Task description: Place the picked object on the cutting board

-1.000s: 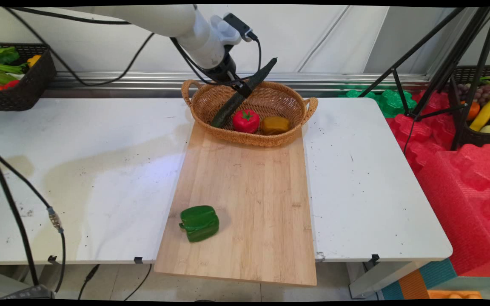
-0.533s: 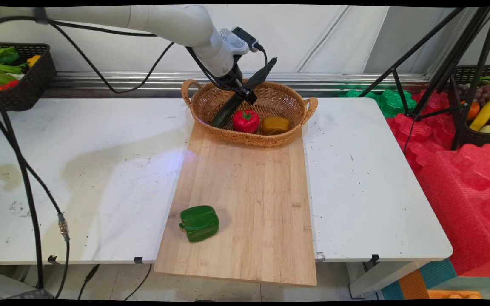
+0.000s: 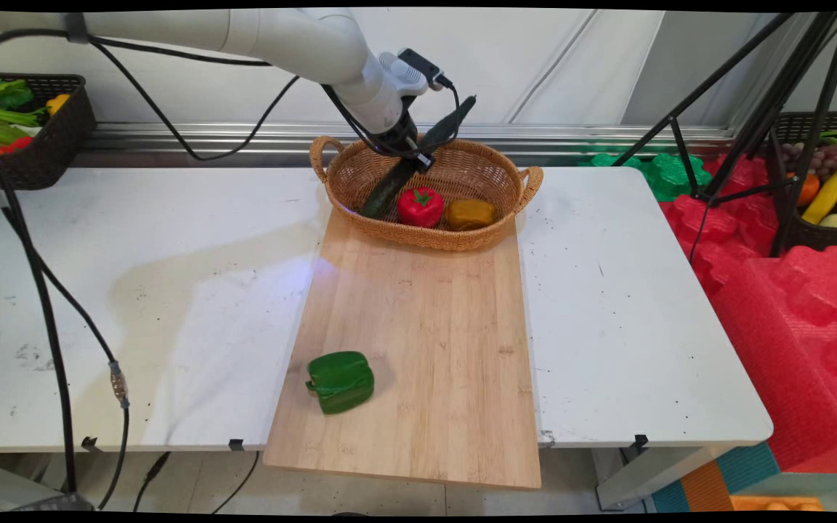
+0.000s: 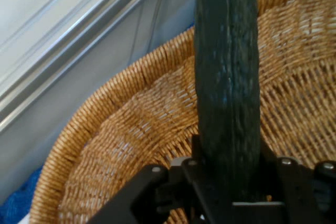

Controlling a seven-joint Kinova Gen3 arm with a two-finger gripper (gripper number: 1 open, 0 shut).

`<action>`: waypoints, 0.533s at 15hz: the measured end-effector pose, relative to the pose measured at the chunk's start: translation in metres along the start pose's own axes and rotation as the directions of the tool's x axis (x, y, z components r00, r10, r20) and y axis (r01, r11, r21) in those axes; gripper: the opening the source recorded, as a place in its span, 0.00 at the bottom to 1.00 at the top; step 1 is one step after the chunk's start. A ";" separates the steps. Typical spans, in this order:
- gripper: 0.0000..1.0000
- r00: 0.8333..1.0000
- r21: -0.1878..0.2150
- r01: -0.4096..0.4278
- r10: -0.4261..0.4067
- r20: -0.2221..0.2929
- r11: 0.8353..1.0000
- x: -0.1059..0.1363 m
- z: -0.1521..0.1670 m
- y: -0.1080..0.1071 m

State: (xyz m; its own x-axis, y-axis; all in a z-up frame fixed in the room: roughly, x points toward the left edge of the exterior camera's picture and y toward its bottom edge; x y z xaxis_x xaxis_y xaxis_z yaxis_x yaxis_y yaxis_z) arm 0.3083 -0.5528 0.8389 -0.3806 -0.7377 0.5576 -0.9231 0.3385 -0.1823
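Gripper [image 3: 411, 151] clamped on the cucumber [image 3: 418, 154] near mid-length, over the wicker basket [image 3: 495, 232] at the surface's far side, lower end dipping inside beside the tomato [image 3: 420, 206]. Looks stiff, light, bumpy-skinned; long, so likely pivots unless gripped near middle.

The cucumber [image 4: 227, 77] runs off the hand view's top edge and sits between the gripper's [image 4: 231, 192] fingers.

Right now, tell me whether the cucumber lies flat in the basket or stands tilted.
Tilted. The cucumber slants steeply, its lower end inside the wicker basket and its upper end above the rim, with the gripper clamped around its middle.
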 end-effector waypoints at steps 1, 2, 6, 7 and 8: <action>0.00 1.000 0.004 -0.001 0.001 -0.010 1.000 0.001 -0.007 0.001; 0.00 1.000 0.010 -0.002 0.002 -0.026 1.000 0.003 -0.018 0.003; 0.00 0.995 0.033 -0.046 0.049 -0.091 0.998 0.013 -0.078 0.011; 0.00 0.992 0.036 -0.065 0.069 -0.106 0.997 0.014 -0.095 0.014; 0.00 0.990 0.035 -0.081 0.085 -0.116 0.996 0.014 -0.110 0.018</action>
State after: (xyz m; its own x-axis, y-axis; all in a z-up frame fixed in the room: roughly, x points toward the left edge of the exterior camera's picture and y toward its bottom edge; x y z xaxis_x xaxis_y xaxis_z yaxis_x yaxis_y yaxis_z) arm 0.2921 -0.4931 0.9326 -0.4487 -0.6334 0.6305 -0.8904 0.3769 -0.2550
